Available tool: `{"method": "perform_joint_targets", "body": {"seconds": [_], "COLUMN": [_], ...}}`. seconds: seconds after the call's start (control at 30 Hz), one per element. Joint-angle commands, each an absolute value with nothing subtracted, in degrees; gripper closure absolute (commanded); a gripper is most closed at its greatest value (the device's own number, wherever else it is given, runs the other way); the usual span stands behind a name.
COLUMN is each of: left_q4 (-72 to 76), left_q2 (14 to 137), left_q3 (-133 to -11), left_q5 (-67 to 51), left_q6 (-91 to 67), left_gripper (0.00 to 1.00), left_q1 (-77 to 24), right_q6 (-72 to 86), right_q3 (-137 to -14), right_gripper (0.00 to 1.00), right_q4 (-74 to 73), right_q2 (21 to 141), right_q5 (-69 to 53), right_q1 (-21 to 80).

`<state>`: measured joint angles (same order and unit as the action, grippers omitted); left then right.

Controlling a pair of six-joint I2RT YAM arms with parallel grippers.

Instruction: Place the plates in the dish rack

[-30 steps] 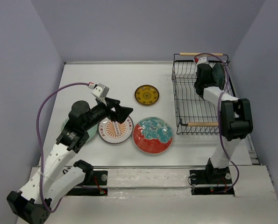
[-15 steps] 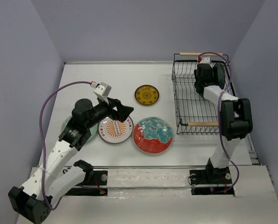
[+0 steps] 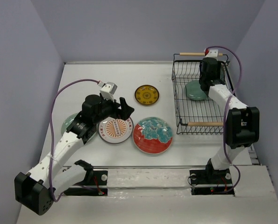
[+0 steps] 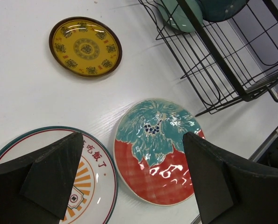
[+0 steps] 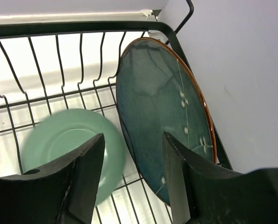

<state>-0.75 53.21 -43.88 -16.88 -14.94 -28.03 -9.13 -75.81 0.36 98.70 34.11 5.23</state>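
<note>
White table (image 3: 106, 77), lavender walls (image 3: 129, 28)

Mint plate (image 3: 195, 90) now loose in rack (image 3: 202, 123), R gripper (image 5: 134, 140) off it, higher; L arm (image 3: 89, 111) lower.

The white table (image 3: 101, 77) carries a black wire dish rack (image 3: 203, 124) at its far right corner, a yellow-brown plate (image 3: 146, 94) mid-desk, a white orange-centred plate (image 3: 115, 129) just beside a red teal-centred plate (image 3: 152, 135) toward the near edge, and a mostly hidden pale plate (image 3: 68, 122) nearer the left edge.
</note>
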Motion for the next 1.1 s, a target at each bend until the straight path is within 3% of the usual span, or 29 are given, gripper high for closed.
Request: {"method": "perform_joint_targets", "body": {"seconds": [0.0,0.1,0.2,0.27,0.57,1.07], "left_q4": [0.4,0.4,0.4,0.4,0.7,2.1], "left_q2": [52.9,52.8,53.0,53.0,51.2,47.8], "left_q3": [-45.6,-45.4,-45.6,-45.7,-45.5,-45.3], "left_q5": [-14.8,-14.5,-14.8,-15.2,-17.2,-21.4], "left_q6": [-13.7,-13.6,-13.5,-13.6,-14.1,-15.3], "left_gripper": [0.01,0.01,0.01,0.01,0.01,0.01], "left_q1": [-28.2,-28.2,-28.2,-28.2,-28.2,-28.3], "right_q6": [-8.2,-7.9,-10.2,-12.2,-14.9,-18.4], "right_q3": [-76.8,-76.5,-75.3,-77.4,-83.0,-81.9], "right_gripper": [0.43,0.43,0.37,0.35,0.24,0.24], "right_q4": [0.2,-1.7,-3.3,-7.1,-18.6,-17.8], "right_q2": [98.0,97.0,94.8,96.2,106.9,111.2], "right_q5": [35.5,33.3,13.5,9.4,7.4,17.7], "right_q1": [4.9,4.9,4.9,7.7,9.1,9.1]}}
